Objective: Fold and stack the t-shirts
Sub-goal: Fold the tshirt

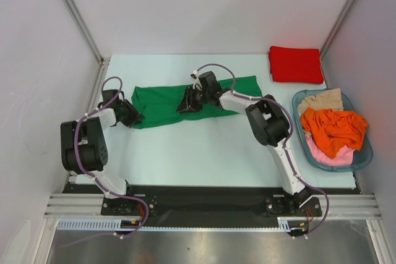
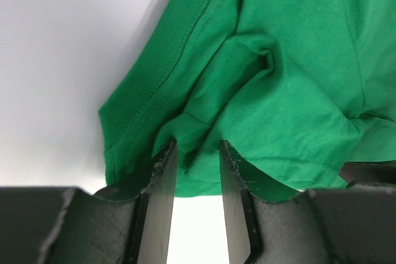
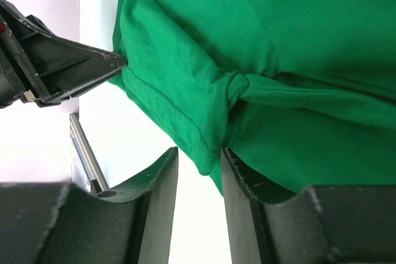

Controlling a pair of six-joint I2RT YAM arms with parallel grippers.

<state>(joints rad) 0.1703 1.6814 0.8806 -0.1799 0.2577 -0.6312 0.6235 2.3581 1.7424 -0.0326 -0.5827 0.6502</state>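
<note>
From the near edge, my left arm reaches out to the left end of the green t-shirt, which lies on the pale surface folded into a long band running left to right. The left claw sits low at that end with its fingers apart. The hem and a small raised fold of green cloth lie right at the fingertips, and bare surface shows between the fingers lower down, so I see no firm clamp. A little farther out, the right arm bends in from the right, and the right claw hovers over the middle of the band. Its fingers are also apart, with a hemmed fold of the shirt hanging between the tips but not squeezed. To the right, a blue basket holds an orange garment on top, a pink one under it and a beige one behind. Farthest back, near the right corner, the red t-shirt lies folded flat, well apart from the green one.
</note>
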